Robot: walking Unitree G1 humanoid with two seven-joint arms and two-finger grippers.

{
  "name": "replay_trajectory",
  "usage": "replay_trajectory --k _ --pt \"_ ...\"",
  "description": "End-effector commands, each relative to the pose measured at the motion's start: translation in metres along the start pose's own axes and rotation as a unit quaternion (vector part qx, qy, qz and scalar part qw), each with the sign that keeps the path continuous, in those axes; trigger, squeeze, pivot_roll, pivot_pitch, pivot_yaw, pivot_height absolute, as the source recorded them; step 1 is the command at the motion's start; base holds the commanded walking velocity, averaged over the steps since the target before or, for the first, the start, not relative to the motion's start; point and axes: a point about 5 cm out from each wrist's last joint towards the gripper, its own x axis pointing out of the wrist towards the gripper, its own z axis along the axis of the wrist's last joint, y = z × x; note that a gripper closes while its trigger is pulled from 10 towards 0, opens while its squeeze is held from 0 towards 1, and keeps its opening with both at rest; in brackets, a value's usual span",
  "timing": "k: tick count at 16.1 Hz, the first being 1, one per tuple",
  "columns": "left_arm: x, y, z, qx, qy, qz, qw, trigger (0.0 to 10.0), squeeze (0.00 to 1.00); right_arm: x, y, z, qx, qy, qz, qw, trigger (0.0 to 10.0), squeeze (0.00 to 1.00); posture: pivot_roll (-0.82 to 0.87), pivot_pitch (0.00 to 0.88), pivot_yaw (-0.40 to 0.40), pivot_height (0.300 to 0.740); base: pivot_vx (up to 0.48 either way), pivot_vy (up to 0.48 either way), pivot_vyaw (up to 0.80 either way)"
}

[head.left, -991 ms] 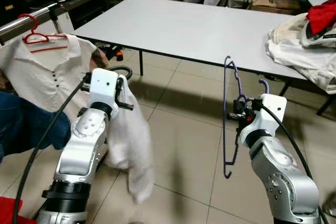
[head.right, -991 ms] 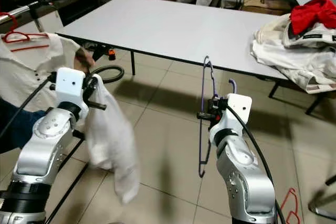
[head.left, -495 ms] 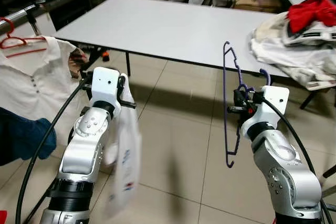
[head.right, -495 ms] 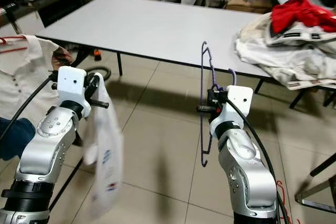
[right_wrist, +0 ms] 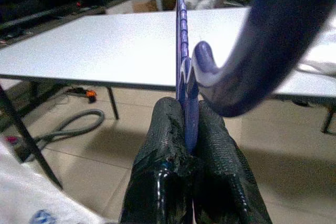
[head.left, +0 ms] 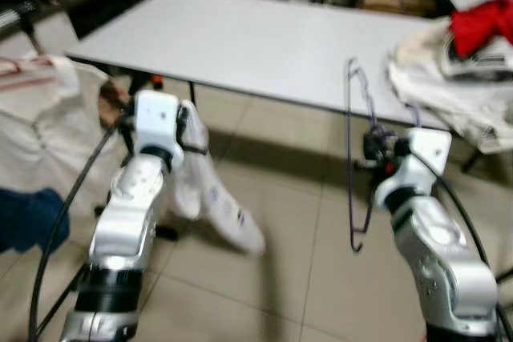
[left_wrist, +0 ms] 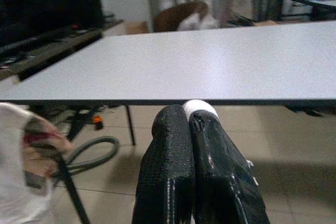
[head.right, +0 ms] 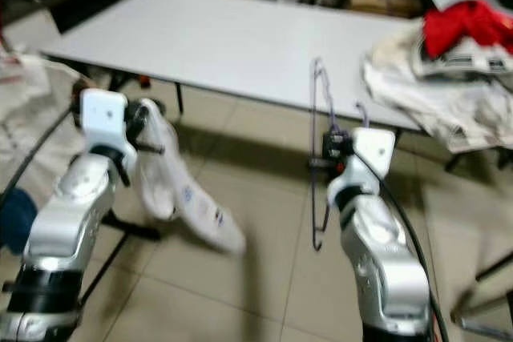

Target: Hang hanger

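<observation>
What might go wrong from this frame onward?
The white garment dangles and swings from the shut left gripper, pinched only by a small edge, so it may slip to the floor. The purple hanger, held upright in the right gripper, stands close to the table edge and might snag it.

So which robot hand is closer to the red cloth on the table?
Right. The right gripper holds the purple hanger well to the left of the red cloth; the left gripper, gripping white cloth, is across the table.
</observation>
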Motion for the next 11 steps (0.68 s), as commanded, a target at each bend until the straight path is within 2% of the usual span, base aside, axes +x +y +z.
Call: replay_trajectory --k 1,3,4,5,8,9,11 --pt "0.0002 0.0061 0.006 -0.003 -0.011 0.012 1.0 10.0 0.0 0.0012 0.0072 0.0057 -0.001 -0.012 0.015 1.0 10.0 0.0 0.08 0.0 -0.023 0.74 0.379 0.0 0.0" --pt "-0.001 0.0055 0.005 -0.004 -0.01 0.012 1.0 10.0 0.0 0.0017 0.0076 0.0065 -0.017 -0.014 0.017 1.0 10.0 0.0 0.08 0.0 -0.027 0.74 0.382 0.0 0.0" --pt "-0.0014 0.0053 0.0048 -0.005 -0.009 0.012 1.0 10.0 0.0 0.0024 0.0078 0.0072 -0.049 -0.011 0.019 0.999 10.0 0.0 0.08 0.0 -0.028 0.74 0.379 0.0 0.0" --pt "-0.0016 0.005 0.0051 -0.005 -0.01 0.013 1.0 10.0 0.0 0.0031 0.0084 0.006 -0.056 -0.005 0.024 0.998 10.0 0.0 0.08 0.0 -0.031 0.74 0.382 0.0 0.8" --pt "-0.0029 0.0069 0.0063 -0.005 -0.011 0.017 1.0 10.0 0.0 0.0043 0.0132 0.0042 -0.058 -0.002 0.04 0.998 10.0 0.0 0.09 0.0 -0.04 0.74 0.381 0.0 0.8" --pt "-0.0031 0.0079 0.0073 -0.005 -0.013 0.019 1.0 10.0 0.0 0.0047 0.0142 0.0059 -0.036 -0.013 0.039 0.999 10.0 0.0 0.09 0.0 -0.041 0.74 0.379 0.0 0.0" --pt "-0.0033 0.0075 0.008 -0.004 -0.014 0.019 1.0 10.0 0.0 0.0049 0.0139 0.0068 -0.026 -0.016 0.038 0.999 10.0 0.0 0.09 0.0 -0.04 0.74 0.384 0.0 0.0"
